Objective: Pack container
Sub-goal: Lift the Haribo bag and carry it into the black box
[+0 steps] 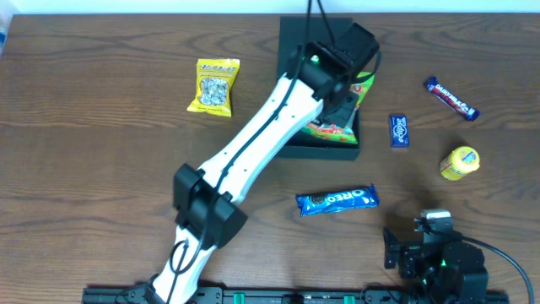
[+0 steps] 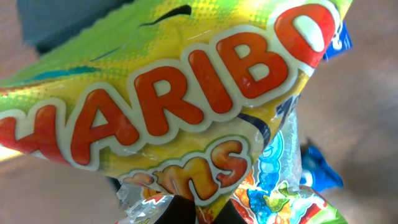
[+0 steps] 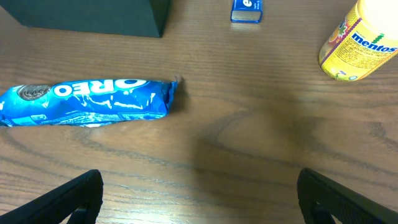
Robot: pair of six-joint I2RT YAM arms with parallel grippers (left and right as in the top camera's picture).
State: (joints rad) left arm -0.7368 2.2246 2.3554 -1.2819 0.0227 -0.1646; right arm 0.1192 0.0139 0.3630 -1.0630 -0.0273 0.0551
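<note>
The dark container [image 1: 295,51] stands at the back middle of the table, its corner also in the right wrist view [image 3: 93,15]. My left gripper [image 1: 342,105] is shut on a Haribo bag [image 1: 337,118] and holds it over the container's open box. In the left wrist view the Haribo bag [image 2: 186,93] fills the frame, pinched between my fingertips [image 2: 211,208]. My right gripper [image 3: 199,193] is open and empty, low over the table near the front right [image 1: 426,232]. An Oreo pack [image 1: 337,200] [image 3: 84,102] lies in front of the container.
A yellow nut packet [image 1: 217,85] lies to the left of the container. To the right lie a small blue packet [image 1: 399,130] [image 3: 247,10], a dark blue chocolate bar [image 1: 451,98] and a yellow Mentos tub [image 1: 459,162] [image 3: 364,40].
</note>
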